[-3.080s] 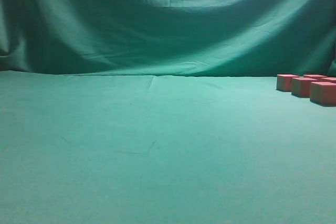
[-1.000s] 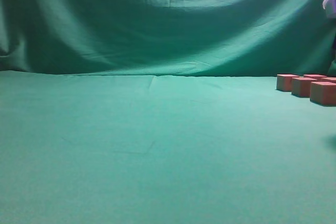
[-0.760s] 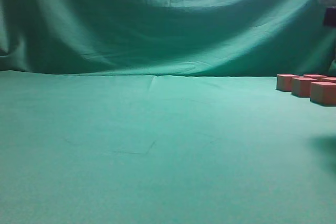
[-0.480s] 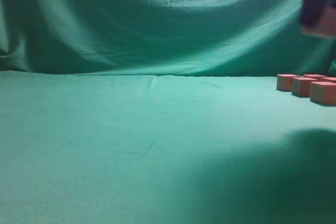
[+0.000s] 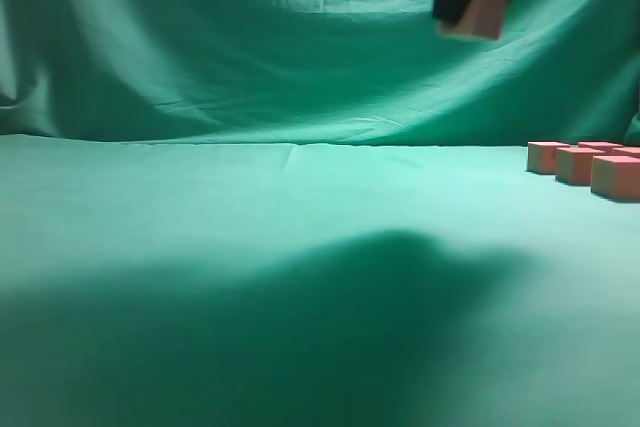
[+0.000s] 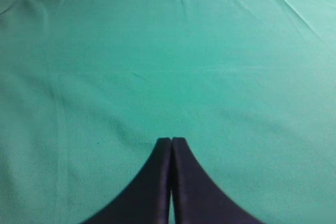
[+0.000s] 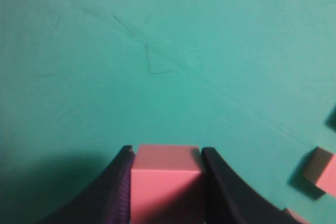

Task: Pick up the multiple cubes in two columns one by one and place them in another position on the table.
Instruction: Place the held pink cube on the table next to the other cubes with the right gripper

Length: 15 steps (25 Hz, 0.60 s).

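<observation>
**Cube Held High Over Green Table**

Green cloth covered the table point(image 5: 200, 227) and hung as a backdrop behind it. Low over the cloth, the left gripper point(image 6: 171, 145) had its fingers pressed together, holding nothing. High above the table, the right gripper point(image 7: 166, 169) clamped one pink cube point(image 7: 166, 182) between its fingers. Remaining cubes point(image 5: 590, 167) sat grouped at the table's right edge.
</observation>
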Each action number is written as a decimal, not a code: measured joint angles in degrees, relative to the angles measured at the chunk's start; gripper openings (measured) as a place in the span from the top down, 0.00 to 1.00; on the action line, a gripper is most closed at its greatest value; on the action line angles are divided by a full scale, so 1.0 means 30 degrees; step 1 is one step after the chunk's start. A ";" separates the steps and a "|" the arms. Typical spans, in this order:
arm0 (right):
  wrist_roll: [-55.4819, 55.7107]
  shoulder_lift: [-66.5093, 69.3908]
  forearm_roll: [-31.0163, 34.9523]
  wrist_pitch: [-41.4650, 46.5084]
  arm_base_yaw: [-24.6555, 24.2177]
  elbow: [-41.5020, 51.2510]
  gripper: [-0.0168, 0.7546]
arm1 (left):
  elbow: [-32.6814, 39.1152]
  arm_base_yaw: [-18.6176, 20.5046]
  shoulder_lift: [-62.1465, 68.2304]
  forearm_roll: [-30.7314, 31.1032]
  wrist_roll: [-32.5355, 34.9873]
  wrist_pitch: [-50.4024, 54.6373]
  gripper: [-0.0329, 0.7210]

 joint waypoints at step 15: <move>0.0578 0.6168 -0.3382 0.0693 0.3056 -0.4936 0.62 | 0.0000 0.0000 0.0000 0.0000 0.0000 0.0000 0.96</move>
